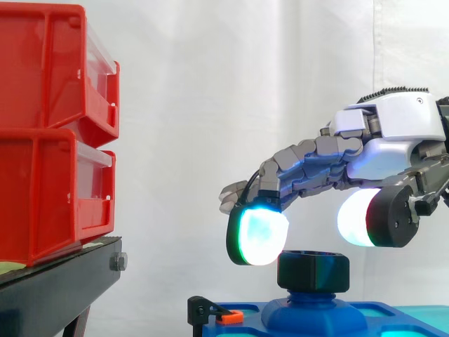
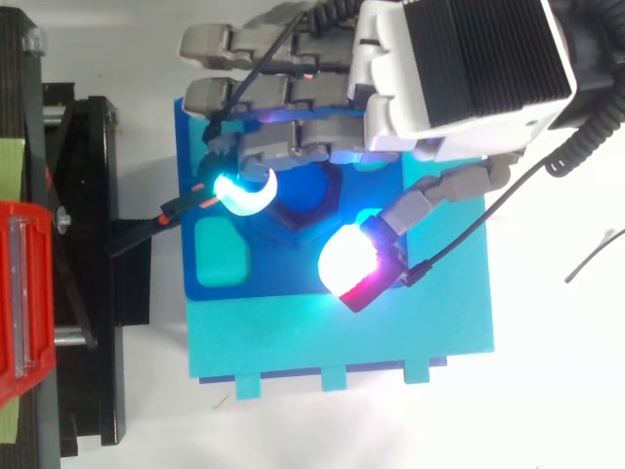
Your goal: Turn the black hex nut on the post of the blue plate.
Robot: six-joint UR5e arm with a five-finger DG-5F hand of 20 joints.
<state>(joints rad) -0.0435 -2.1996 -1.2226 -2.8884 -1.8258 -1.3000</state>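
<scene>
Above the blue plate (image 2: 293, 280), we see the hand (image 1: 393, 126) poised over the black hex nut (image 1: 313, 272), its fingers (image 1: 259, 235) spread, pads just beside the nut, gripping nothing.

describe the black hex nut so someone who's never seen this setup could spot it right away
Start at the blue plate low in the side view, right of the stacked red bins. A rounded blue base rises from its middle, and the black hex nut sits on top, just below the glowing pads of the hand. It is the only black, flat-sided ring on the plate.
</scene>
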